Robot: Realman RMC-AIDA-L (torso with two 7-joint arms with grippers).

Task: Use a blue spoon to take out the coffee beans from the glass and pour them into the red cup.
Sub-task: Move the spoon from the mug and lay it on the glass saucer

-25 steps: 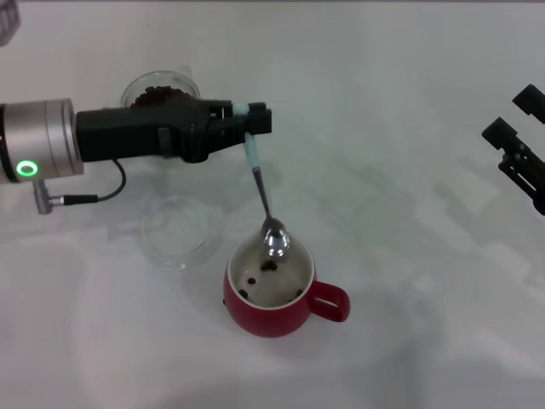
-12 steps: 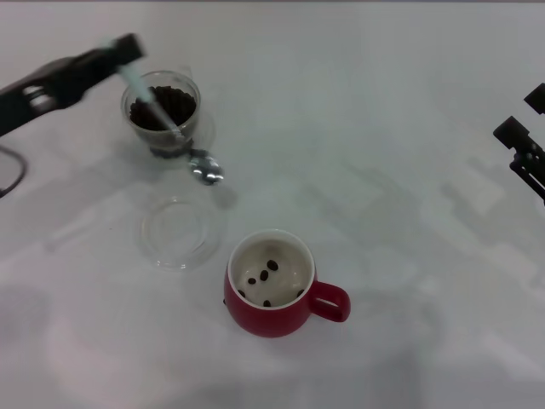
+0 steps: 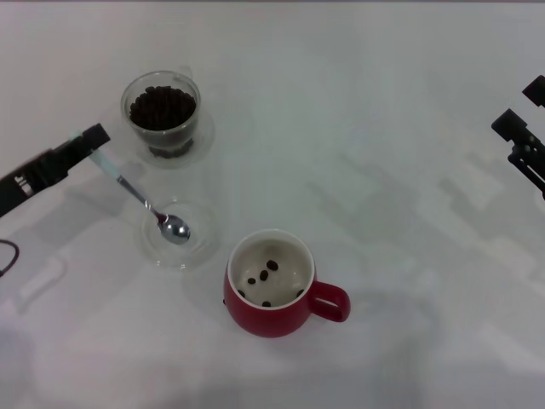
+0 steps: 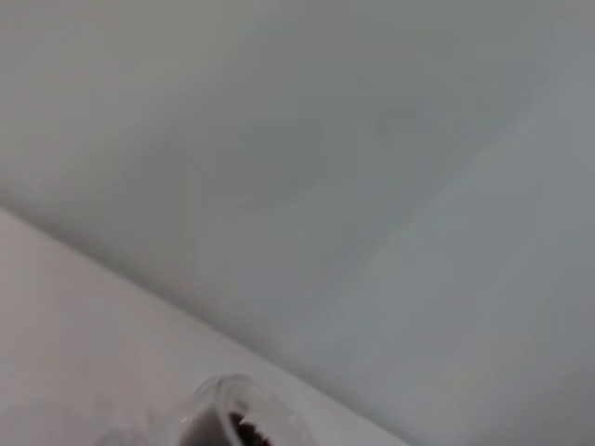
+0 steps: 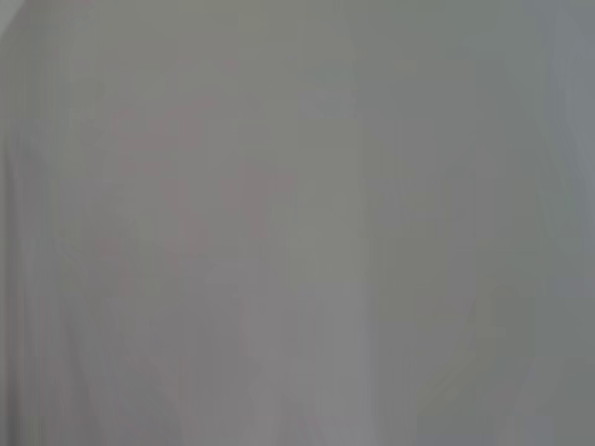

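Tabletop (image 3: 383, 128) white; left gripper (image 3: 89, 141) jaws clamp blue spoon (image 3: 140, 200); right gripper (image 3: 519, 141) jaws unclear.

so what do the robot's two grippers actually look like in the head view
Both are matt black and angular. The left gripper is a long, narrow black body tapering to a squared tip, with a small pale patch on its side; a thin dark cable loops at the picture's edge below it. The right gripper shows as blocky black fingers with stepped, squared ends on a dark bracket. No markings can be read on either.
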